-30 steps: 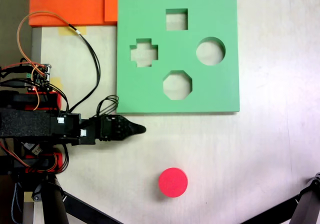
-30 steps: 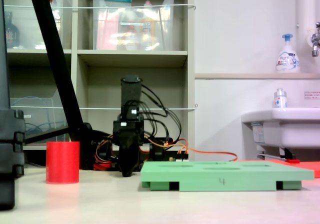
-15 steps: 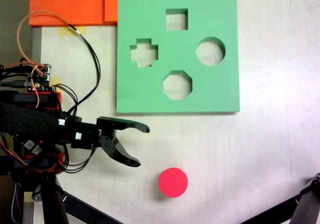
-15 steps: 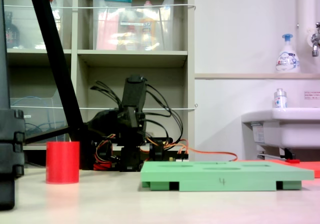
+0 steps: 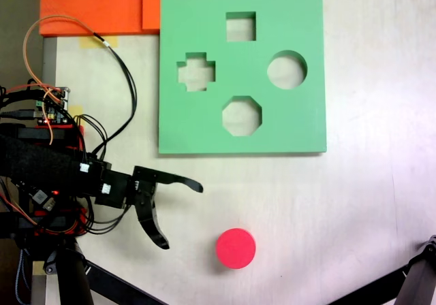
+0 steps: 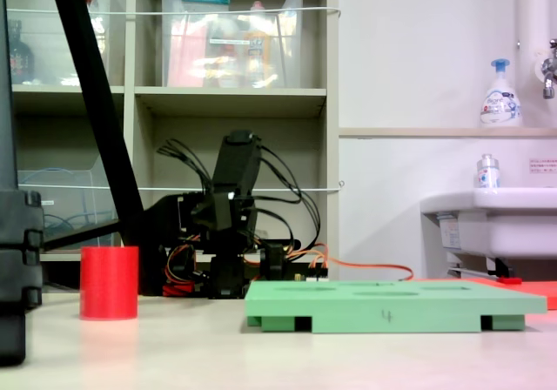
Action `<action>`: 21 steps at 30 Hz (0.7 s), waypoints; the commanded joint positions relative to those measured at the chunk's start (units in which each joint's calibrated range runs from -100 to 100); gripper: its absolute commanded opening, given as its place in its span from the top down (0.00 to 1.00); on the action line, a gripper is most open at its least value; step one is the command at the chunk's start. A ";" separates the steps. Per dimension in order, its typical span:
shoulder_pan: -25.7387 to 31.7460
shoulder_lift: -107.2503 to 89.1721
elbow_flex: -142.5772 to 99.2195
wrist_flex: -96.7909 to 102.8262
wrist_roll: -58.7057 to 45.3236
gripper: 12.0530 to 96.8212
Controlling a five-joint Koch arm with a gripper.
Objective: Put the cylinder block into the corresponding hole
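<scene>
The pincer is seen spread wide apart in a fixed view, one black jaw reaching right, the other angled down, nothing held between them. The cylinder block is found upright on the pale surface, to the lower right of the pincer and apart from it. The green foam board lies above both, and the corresponding hole is cut near its right edge, beside octagonal, cross and square cutouts. Orange foam sheets are laid at the top left. In the low fixed view, the block stands left of the board, with shelves and a sink behind.
</scene>
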 commanded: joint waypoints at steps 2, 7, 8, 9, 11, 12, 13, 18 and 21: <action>-0.88 2.39 -0.78 0.73 -2.15 0.25; -1.66 38.70 0.81 21.81 -2.05 0.25; -1.86 47.22 2.21 28.07 -2.00 0.25; -2.00 55.74 3.90 34.91 -1.95 0.25; -2.49 66.63 6.29 42.52 -1.76 0.25; -2.69 69.56 8.09 43.77 -1.76 0.25; -2.78 70.82 9.49 43.67 -1.76 0.25; -3.42 81.72 18.56 43.58 -1.66 0.25; -3.76 89.40 24.54 43.58 -1.66 0.25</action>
